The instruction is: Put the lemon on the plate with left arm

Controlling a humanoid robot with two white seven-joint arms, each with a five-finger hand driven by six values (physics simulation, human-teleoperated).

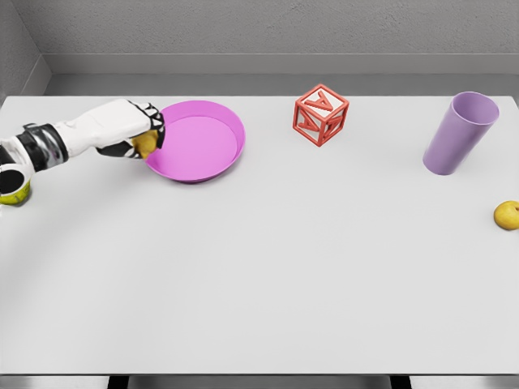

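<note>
My left hand reaches in from the left edge with its fingers curled around a yellow lemon. The hand hovers at the left rim of the pink plate, which sits at the back left of the white table. Only part of the lemon shows below the fingers. The right arm is out of view.
A red open-frame cube stands behind the middle. A purple cup leans at the back right. A second yellow fruit lies at the right edge. A rounded yellow-green object sits at the left edge under my forearm.
</note>
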